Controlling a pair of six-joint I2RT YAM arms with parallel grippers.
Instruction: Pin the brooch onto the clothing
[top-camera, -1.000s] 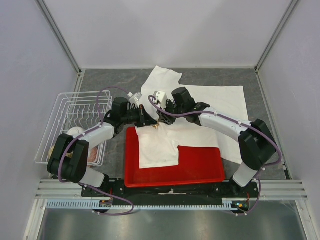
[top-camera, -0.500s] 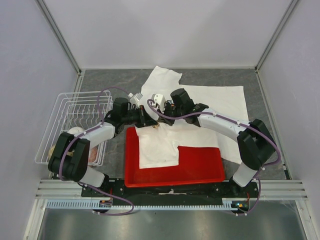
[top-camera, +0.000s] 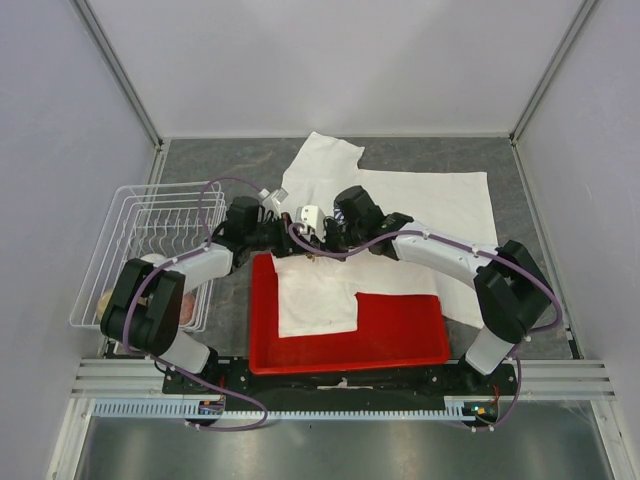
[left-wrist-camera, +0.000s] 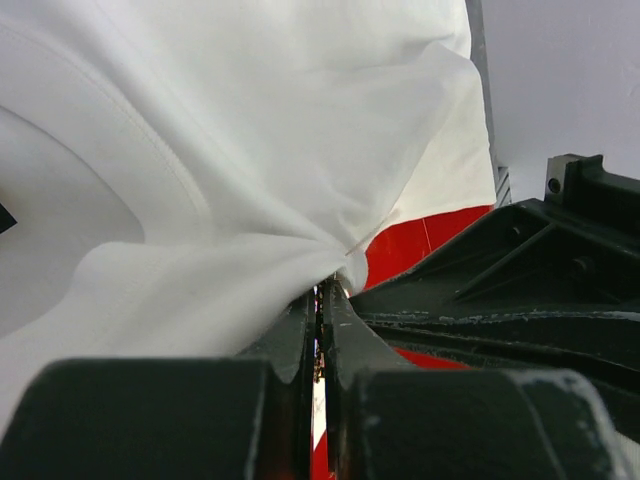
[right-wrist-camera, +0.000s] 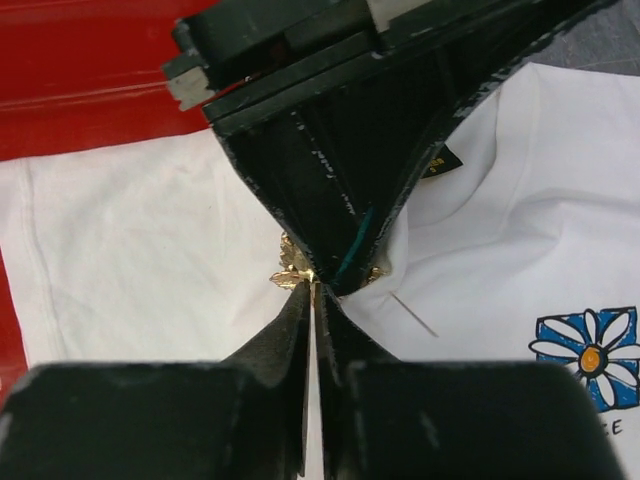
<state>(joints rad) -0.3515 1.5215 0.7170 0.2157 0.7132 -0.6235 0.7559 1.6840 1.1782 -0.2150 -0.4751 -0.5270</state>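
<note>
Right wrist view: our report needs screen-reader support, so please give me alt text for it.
The right hand, shut, touches its tips to a tiny gold brooch on a white T-shirt, where the left hand reaches in from above. A red tray lies behind; a blue daisy print shows lower right.

Two grippers, the left gripper (left-wrist-camera: 322, 300) and the right gripper (right-wrist-camera: 312, 292). One T-shirt (top-camera: 440, 200), one brooch (right-wrist-camera: 293, 268), one daisy print (right-wrist-camera: 590, 355), one red tray (top-camera: 400, 330), one wire rack (top-camera: 120, 230).

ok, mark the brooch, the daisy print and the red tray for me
brooch (right-wrist-camera: 292, 268), right wrist view, gold leaf tip on its left side.
daisy print (right-wrist-camera: 591, 357), right wrist view, flower's yellow centre.
red tray (top-camera: 400, 322), top view, bare floor.
</note>
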